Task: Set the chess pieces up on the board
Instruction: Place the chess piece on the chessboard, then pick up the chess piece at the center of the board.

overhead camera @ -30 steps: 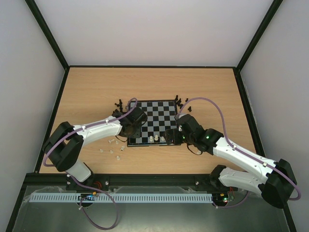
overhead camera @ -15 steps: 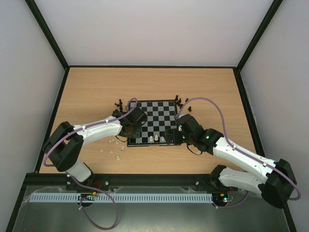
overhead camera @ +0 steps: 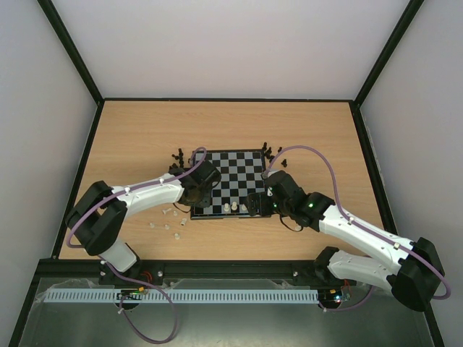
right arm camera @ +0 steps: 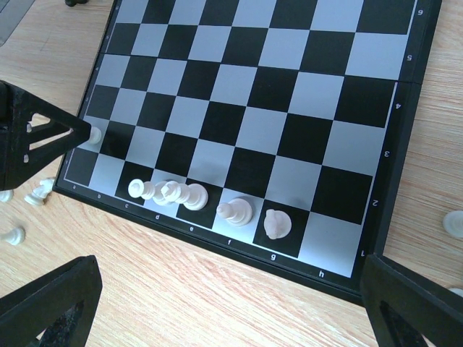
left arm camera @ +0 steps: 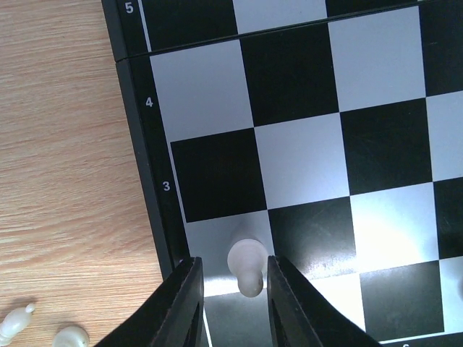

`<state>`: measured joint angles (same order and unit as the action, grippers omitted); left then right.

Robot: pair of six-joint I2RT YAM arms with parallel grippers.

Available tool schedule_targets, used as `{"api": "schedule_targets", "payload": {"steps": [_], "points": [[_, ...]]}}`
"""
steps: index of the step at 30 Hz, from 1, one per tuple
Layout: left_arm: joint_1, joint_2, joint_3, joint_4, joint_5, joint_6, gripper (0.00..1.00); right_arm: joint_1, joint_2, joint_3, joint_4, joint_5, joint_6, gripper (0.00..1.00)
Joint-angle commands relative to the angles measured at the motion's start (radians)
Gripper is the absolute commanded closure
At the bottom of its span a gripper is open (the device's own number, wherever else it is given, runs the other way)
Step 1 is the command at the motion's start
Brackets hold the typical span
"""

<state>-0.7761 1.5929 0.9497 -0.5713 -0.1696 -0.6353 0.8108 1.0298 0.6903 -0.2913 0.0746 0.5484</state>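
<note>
Left claw [left arm camera: 233,278] sits narrowly parted around a white pawn [left arm camera: 246,259] standing on a pale square at the board's [left arm camera: 304,155] edge. It should rise straight up, brushing neither side of the pawn. Right claw [right arm camera: 231,318] gapes wide and empty over the board's near edge.

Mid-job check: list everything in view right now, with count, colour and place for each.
flat square black-and-pale checked chessboard: one, black and pale grey, table centre.
cream-white chess pieces on the board: several, near-edge row; exact count unclear.
cream-white pawn: one, upright near the board's left edge.
loose cream-white pieces: at least five, tabletop left of the board.
black chess pieces: two clusters, tabletop beside the board's far corners.
light wooden table: one, tan, under everything.
left claw: one, black, open around the pawn.
right claw: one, black, open above the board's near edge.
</note>
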Motion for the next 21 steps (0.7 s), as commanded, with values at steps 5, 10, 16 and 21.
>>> {"api": "schedule_targets", "payload": {"steps": [5,10,16,21], "points": [[-0.006,0.001,0.013,-0.033,-0.016,-0.003,0.67,-0.005,0.010,-0.016,0.003,-0.005,-0.011,0.02],[-0.006,-0.036,0.030,-0.037,-0.015,0.000,0.60,-0.005,0.013,-0.014,0.002,-0.003,-0.011,0.01],[-0.009,-0.123,0.046,-0.025,-0.019,0.021,0.43,-0.005,0.020,-0.009,-0.001,0.004,-0.014,0.01],[-0.009,-0.254,0.042,0.013,-0.030,0.053,0.28,-0.005,0.032,0.006,-0.015,0.027,-0.013,0.01]]}}
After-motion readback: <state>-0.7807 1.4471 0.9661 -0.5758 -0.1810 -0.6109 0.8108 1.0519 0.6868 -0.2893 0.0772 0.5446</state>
